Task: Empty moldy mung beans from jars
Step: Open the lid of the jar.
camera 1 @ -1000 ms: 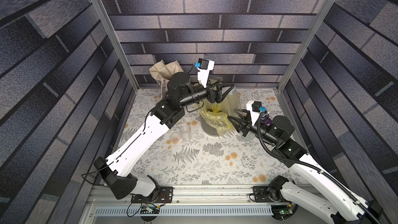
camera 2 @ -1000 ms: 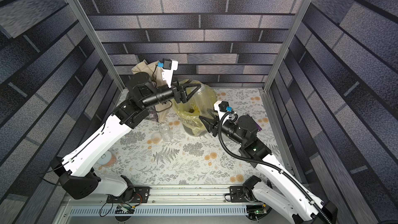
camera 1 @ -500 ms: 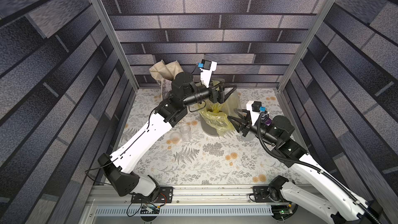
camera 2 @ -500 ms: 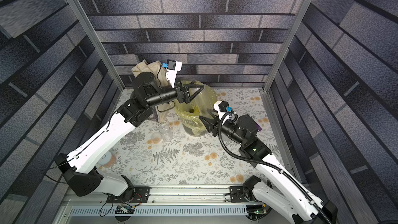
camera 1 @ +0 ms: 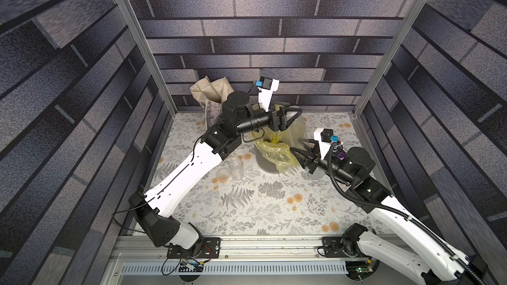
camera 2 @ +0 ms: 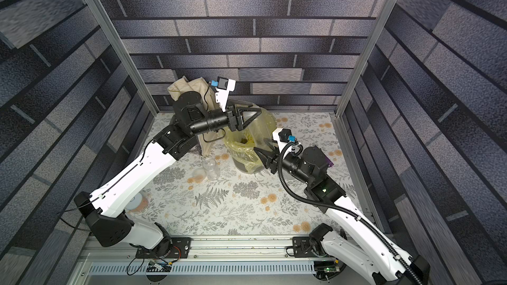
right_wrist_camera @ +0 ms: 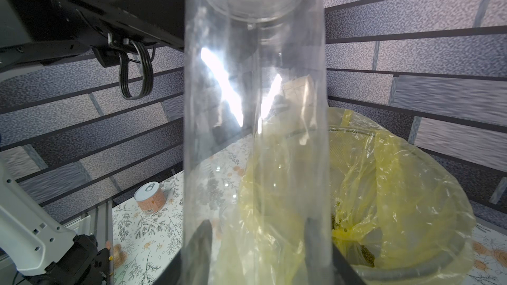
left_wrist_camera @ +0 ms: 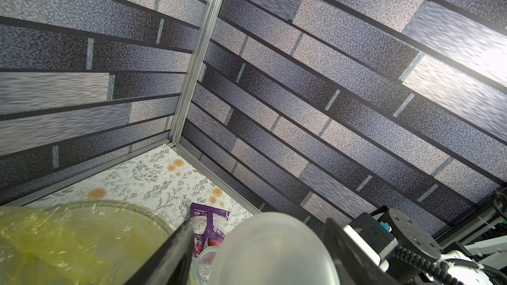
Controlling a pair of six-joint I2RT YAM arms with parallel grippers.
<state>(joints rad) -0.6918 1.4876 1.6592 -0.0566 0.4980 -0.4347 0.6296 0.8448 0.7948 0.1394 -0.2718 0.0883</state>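
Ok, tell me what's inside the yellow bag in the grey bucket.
Olive-green mung beans lie low inside the yellow bag. Its crumpled folds cover much of the bottom, so how many beans are there cannot be seen.

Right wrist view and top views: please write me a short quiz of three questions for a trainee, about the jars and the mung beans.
1. Fill the gap: the open jar on the table stands upright, and a whitish lid lies ____ it.
2. True or false: the clear jar in the right gripper is full of mung beans.
3. The mung beans lie: A) on that lid; B) in the yellow bag of the grey bucket; C) in the open jar.
Key: 1 beside; 2 false; 3 B.
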